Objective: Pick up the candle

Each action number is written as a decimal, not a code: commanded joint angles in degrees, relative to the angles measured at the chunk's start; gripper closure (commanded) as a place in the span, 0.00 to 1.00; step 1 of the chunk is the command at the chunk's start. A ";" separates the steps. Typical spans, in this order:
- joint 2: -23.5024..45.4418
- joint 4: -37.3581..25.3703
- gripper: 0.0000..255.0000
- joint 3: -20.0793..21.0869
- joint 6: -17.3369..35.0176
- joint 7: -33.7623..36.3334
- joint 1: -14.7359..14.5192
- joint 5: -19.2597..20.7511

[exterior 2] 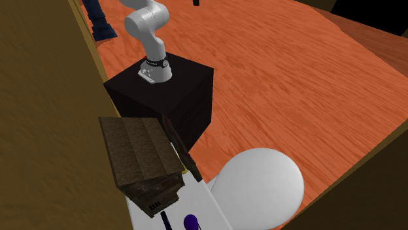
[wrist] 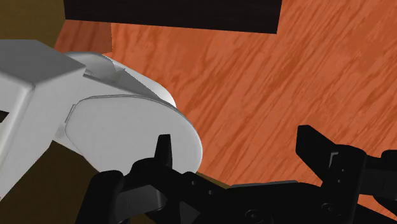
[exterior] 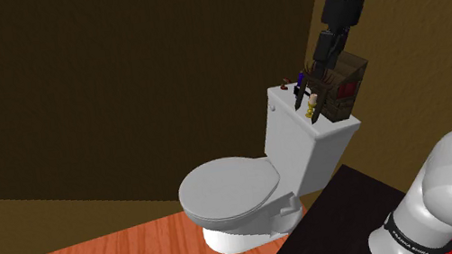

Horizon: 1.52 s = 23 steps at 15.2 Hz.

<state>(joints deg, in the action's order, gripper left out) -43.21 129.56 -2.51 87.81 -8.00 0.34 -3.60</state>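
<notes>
- Right of centre in the shoulder view, my claw (exterior: 315,80) hangs pointing down, in line with the toilet tank but well away from it and from a brown box (exterior: 350,86) that stands on the tank top.
- Claw state, wrist view: wide. My two black fingers (wrist: 164,151) stand well apart, and the gap between them shows orange wood floor (wrist: 254,76).
- Candle (exterior: 311,112): I take it to be the small pale-yellow thing at the tank's front edge. In the frame it lies just below my claw and just beside the box's lower left corner. It is too small to tell its shape.
- My fingertips touch neither the candle nor the box.
- Second exterior view: the same yellow speck sits at the box's corner, lower middle of the frame.
- Other bits on the tank top, left of my claw: a blue-purple item (exterior: 300,77) and a dark stick-like piece (exterior: 298,95).
- Toilet lid (exterior: 228,188): white and shut, lower left of the tank.
- Black stand (exterior 2: 167,98): upper middle of the second exterior view, with my white arm (exterior 2: 152,39) rising from it.
</notes>
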 commanded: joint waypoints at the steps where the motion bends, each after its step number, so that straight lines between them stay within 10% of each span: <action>1: 0.00 0.00 0.00 0.00 0.00 0.00 0.00 0.00; 23: 36.48 -9.54 0.00 -13.58 18.21 -15.29 6.47 9.45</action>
<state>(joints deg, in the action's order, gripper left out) -9.09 121.12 -15.56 105.10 -22.60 6.53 5.82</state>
